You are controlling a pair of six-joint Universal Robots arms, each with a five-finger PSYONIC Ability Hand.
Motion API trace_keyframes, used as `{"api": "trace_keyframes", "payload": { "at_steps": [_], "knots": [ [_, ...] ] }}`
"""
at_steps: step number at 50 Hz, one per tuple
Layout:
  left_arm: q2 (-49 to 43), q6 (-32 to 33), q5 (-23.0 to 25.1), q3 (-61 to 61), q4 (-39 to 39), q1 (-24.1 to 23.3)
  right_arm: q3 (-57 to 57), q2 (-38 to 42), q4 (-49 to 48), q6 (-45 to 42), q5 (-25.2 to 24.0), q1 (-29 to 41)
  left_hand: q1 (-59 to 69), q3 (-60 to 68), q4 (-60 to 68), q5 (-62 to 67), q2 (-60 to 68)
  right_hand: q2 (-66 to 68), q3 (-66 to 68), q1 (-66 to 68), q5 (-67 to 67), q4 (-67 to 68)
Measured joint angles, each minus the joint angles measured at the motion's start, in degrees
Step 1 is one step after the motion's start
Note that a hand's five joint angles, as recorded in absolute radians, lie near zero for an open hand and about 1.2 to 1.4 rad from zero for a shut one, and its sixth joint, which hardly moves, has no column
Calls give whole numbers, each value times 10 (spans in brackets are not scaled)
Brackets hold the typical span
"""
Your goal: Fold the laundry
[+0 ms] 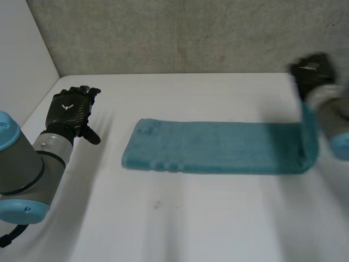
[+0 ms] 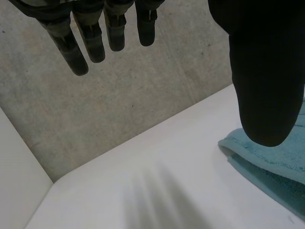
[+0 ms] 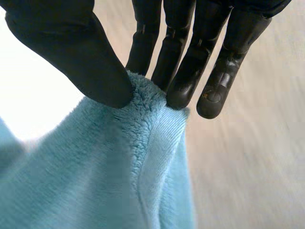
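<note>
The white tabletop (image 1: 180,218) carries one thing, a teal towel (image 1: 218,147). It is already doubled into a long band across the middle, flat along most of its length and rising at the end on my right. My right hand (image 1: 312,71) has that end up off the surface. My left hand (image 1: 71,112) is near the band's other end, apart from it and touching no cloth.

In my right wrist view my fingers (image 3: 186,71) are nearly straight and press the hemmed edge, at what looks like a corner, against my thumb (image 3: 81,62). It is a pinch right at the rim of the cloth. In my left wrist view my fingers (image 2: 95,43) hang straight and spread, holding nothing.

I judge the towel soft, limp and light, and plush enough not to slip. Held at one point only, though, it will sag and its layers may slide apart. The firmer hem is the place to grip, both layers together, with the far end pinned or the neighbouring corner taken too.
</note>
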Motion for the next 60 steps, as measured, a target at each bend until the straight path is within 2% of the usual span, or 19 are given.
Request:
{"api": "trace_keyframes", "payload": {
  "at_steps": [5,7,8,9,12,19,20,21,23,24,25,27,28,32,39,46,56,58,60],
  "knots": [
    [0,0,-1,0,0,1,-60,43,-30,4,-28,187,0,0,0,0,0,0,0,0,0,0],
    [0,0,-1,0,0,1,-70,55,-37,4,-36,213,0,0,0,0,0,0,0,0,0,0],
    [0,0,-1,1,0,1,-91,81,-48,3,-51,259,0,0,0,0,0,0,0,0,0,0],
    [0,0,-1,1,0,1,-91,81,-48,3,-51,259,0,0,0,0,0,0,0,0,0,0],
    [0,0,-1,1,0,1,-133,144,-62,0,-82,337,0,0,0,0,0,0,0,0,0,0],
    [0,0,-1,1,1,2,-174,242,-59,-14,-103,413,0,0,0,0,0,0,0,0,1,0],
    [0,0,-1,1,1,2,-175,247,-58,-16,-103,417,0,0,0,0,0,-15,-16,-12,-13,-16],
    [0,0,0,1,0,2,-177,260,-55,-23,-101,426,0,0,0,0,0,-191,-180,-151,-164,-180],
    [0,0,0,1,0,2,-176,263,-52,-27,-97,428,0,0,0,0,0,-334,-319,-287,-300,-319],
    [0,0,0,0,0,2,-174,261,-50,-29,-92,429,0,0,0,0,0,-334,-319,-287,-300,-319],
    [0,0,0,0,0,1,-168,253,-46,-31,-82,428,0,0,0,0,0,-508,-502,-415,-480,-504],
    [0,0,1,0,0,0,-161,238,-42,-30,-71,425,0,0,0,0,0,-543,-546,-430,-516,-544],
    [0,0,1,0,0,0,-161,238,-42,-30,-71,425,0,0,0,0,0,-543,-546,-430,-516,-544],
    [-2,0,6,2,-1,-5,-105,144,-26,5,-19,390,0,0,0,0,0,-548,-557,-431,-524,-549],
    [-10,-2,25,25,-4,-24,23,14,-14,120,12,300,0,0,0,0,0,-548,-557,-431,-524,-549],
    [-63,-3,63,97,-28,-62,166,-54,-14,219,-11,184,2,0,0,0,0,-548,-558,-431,-524,-549],
    [-190,0,67,242,-103,-90,260,-53,-26,231,-68,85,2,0,1,0,0,-519,-527,-420,-501,-530],
    [-221,0,60,272,-115,-91,272,-42,-35,231,-78,64,2,0,1,0,0,-400,-403,-309,-392,-406],
    [-230,0,55,278,-118,-90,273,-36,-39,230,-80,58,2,0,1,0,0,-374,-382,-292,-372,-384]
  ]
}}
